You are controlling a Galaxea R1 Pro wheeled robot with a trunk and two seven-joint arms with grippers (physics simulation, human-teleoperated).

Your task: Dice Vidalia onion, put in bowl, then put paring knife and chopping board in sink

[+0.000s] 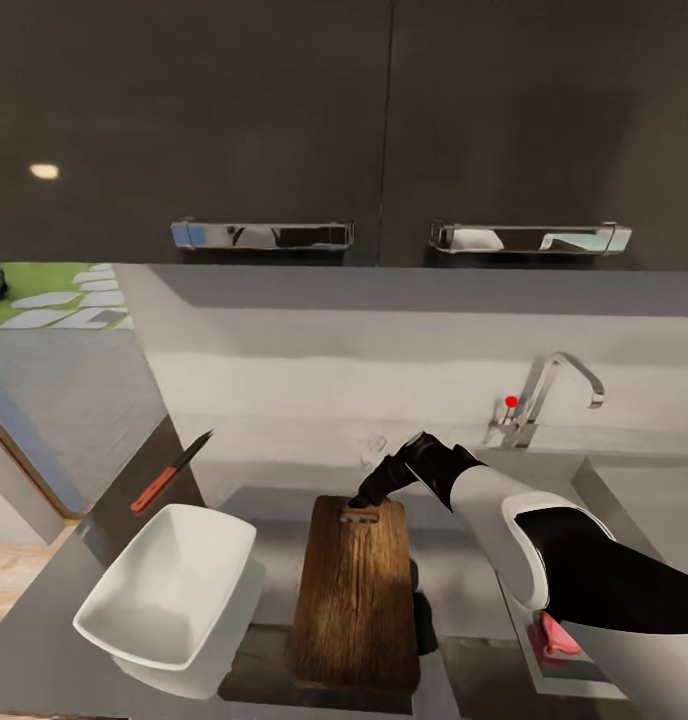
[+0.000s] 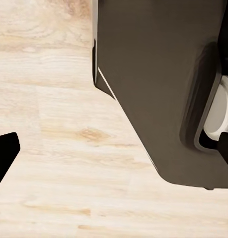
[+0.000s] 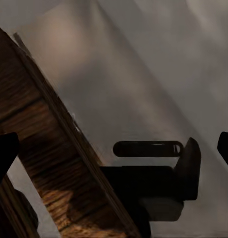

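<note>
The dark wooden chopping board [image 1: 354,600] lies lengthwise at the middle of the glossy countertop [image 1: 39,645], handle hole at its far end. My right gripper [image 1: 364,497] is at that hole end. In the right wrist view the board [image 3: 49,163] runs slanted past one fingertip [image 3: 4,156], and the right gripper [image 3: 116,151] is open. The white bowl [image 1: 169,590] stands left of the board, its inside plain white. I cannot make out the diced onion. The red-handled paring knife [image 1: 171,470] lies behind the bowl. The left gripper [image 2: 116,148] is open over wooden floor.
The sink [image 1: 589,475] with its chrome tap [image 1: 549,395] lies at the right behind my right arm. A pink item [image 1: 556,636] sits at its near rim. Dark wall cabinets [image 1: 384,120] hang overhead. The countertop ends at the left, near the knife.
</note>
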